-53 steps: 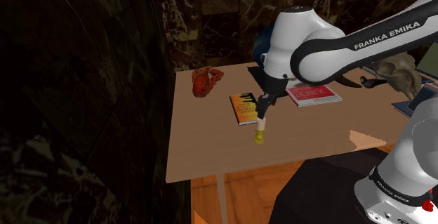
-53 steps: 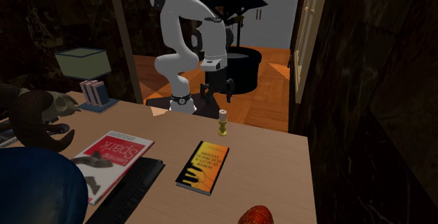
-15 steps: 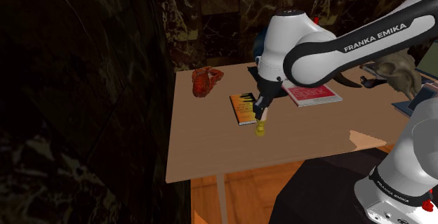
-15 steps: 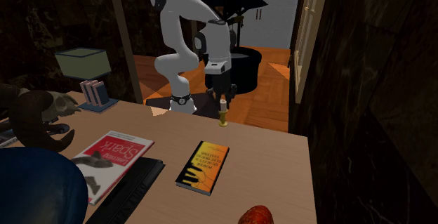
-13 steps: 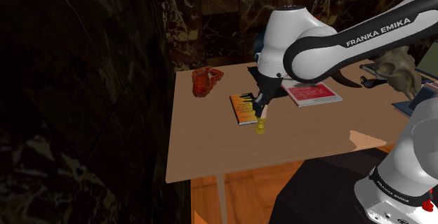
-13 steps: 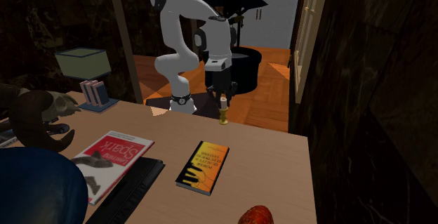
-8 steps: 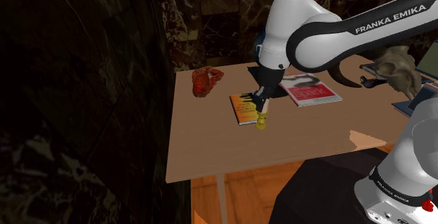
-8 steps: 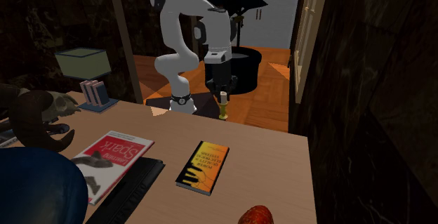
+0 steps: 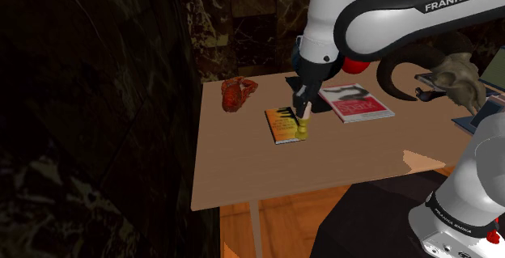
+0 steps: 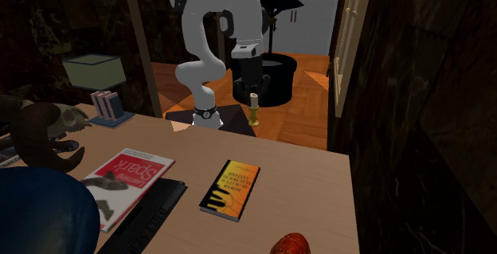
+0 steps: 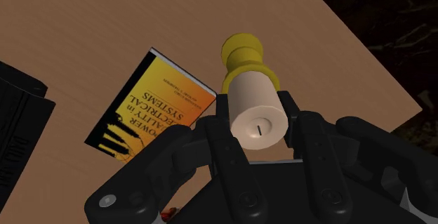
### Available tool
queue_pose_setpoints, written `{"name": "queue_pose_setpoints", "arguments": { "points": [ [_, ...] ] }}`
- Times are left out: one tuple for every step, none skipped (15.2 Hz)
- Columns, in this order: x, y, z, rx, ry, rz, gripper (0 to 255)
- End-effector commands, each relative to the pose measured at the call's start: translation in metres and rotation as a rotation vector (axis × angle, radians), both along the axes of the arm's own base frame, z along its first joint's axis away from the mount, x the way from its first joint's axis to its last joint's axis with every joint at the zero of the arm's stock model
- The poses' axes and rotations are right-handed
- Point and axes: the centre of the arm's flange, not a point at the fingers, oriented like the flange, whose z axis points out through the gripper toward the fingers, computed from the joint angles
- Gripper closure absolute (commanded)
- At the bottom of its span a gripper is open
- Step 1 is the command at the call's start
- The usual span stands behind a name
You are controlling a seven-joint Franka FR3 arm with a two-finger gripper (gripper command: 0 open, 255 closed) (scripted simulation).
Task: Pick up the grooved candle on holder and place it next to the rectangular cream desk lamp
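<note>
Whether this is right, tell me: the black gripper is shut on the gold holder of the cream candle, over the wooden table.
No: the black gripper is shut on the cream candle itself, not its gold holder, over the wooden table; the wrist view shows it.

cream candle (image 11: 258,96) on mustard-yellow holder (image 11: 243,53), all-black gripper (image 11: 256,121), book (image 11: 151,107) fading yellow to orange with black drip pattern, tan table (image 11: 84,19), red-and-white magazine (image 10: 123,177) at book's 9 o'clock in second exterior view, white arm (image 10: 199,29), dark joints
</note>
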Motion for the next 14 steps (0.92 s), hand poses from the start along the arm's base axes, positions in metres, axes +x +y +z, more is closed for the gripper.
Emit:
{"name": "queue_pose_setpoints", "arguments": {
  "points": [
    [0.000,-0.001,0.010,0.000,0.000,0.000,255],
    [0.000,-0.001,0.015,0.000,0.000,0.000,255],
    [0.000,-0.001,0.020,0.000,0.000,0.000,255],
    [0.000,-0.001,0.025,0.000,0.000,0.000,255],
    [0.000,-0.001,0.031,0.000,0.000,0.000,255],
    [0.000,-0.001,0.036,0.000,0.000,0.000,255],
    [0.000,-0.001,0.041,0.000,0.000,0.000,255],
    [0.000,-0.001,0.047,0.000,0.000,0.000,255],
    [0.000,-0.001,0.052,0.000,0.000,0.000,255],
    [0.000,-0.001,0.057,0.000,0.000,0.000,255],
    [0.000,-0.001,0.062,0.000,0.000,0.000,255],
    [0.000,-0.001,0.068,0.000,0.000,0.000,255],
    [0.000,-0.001,0.073,0.000,0.000,0.000,255],
    [0.000,-0.001,0.078,0.000,0.000,0.000,255]
  ]
}}
